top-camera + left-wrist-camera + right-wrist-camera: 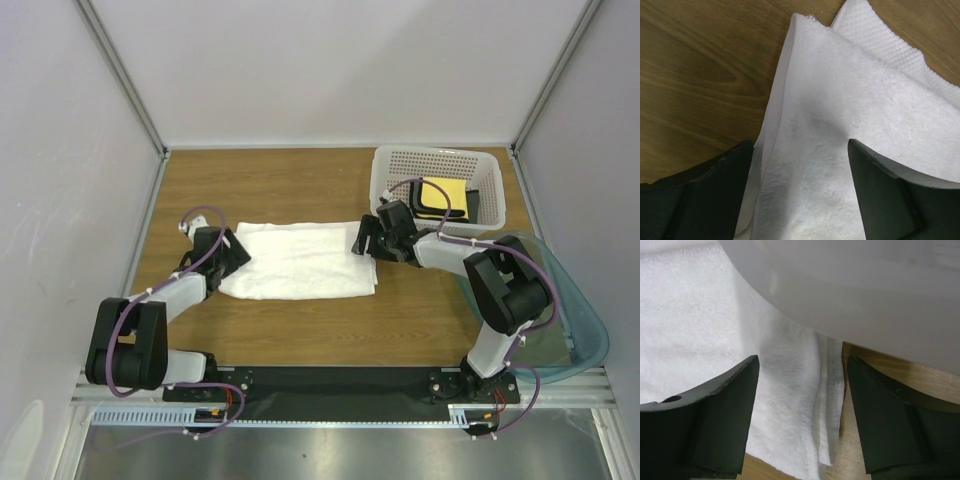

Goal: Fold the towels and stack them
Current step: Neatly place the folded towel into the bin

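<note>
Gaping, my left gripper (799, 144) and right gripper (802, 360) straddled the towel's (300, 260) ends; basket (430, 160) crowded my right; towel lay white, folded, layered.

The towel (840, 125) lay on the table (700, 75), its folded left edge running upward, with a waffle-textured corner (a lower layer) poking out at the top. The left gripper (800, 145) had its jaws apart, towel between them.
</note>
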Controlling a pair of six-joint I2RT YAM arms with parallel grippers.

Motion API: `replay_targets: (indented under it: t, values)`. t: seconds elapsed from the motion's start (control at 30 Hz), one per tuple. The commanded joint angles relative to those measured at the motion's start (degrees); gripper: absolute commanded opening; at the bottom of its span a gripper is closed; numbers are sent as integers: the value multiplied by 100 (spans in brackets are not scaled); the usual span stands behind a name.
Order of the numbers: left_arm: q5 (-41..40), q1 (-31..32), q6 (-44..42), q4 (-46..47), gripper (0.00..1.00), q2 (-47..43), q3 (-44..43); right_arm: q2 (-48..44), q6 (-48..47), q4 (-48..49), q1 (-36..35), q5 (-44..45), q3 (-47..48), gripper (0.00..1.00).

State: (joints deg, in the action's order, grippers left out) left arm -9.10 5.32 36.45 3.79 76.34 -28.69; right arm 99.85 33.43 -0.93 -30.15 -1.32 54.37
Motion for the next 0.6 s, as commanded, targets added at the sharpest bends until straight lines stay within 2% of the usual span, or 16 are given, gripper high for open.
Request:
replay_targets:
  t: [0.0, 0.03, 0.07, 0.23, 0.4, 0.43, 0.47, 0.57]
  values:
    - [189, -58, -23, 148, 77, 66, -225, 96, 190, 348, -17, -158, -111, 72]
    - [207, -58, -76, 148, 72, 92, -242, 122, 199, 356, -26, -167, -111, 69]
    - [225, -66, -94, 148, 68, 109, -251, 148, 216, 357, -26, -201, -111, 60]
    - [339, -84, -129, 148, 53, 171, -260, 184, 278, 313, -43, -316, -102, 38]
    - [444, -84, -164, 385, 22, 162, -225, -53, 234, 181, -52, -202, -128, 1]
    - [462, -75, -208, 385, 15, 197, -303, -115, 182, 137, -52, -202, -111, 0]
    - [471, -84, -226, 403, 0, 276, -348, -246, 155, 111, -52, -158, -76, 0]
    - [594, -75, -270, 587, 0, 312, -401, -614, -20, -214, -52, -105, 144, 0]
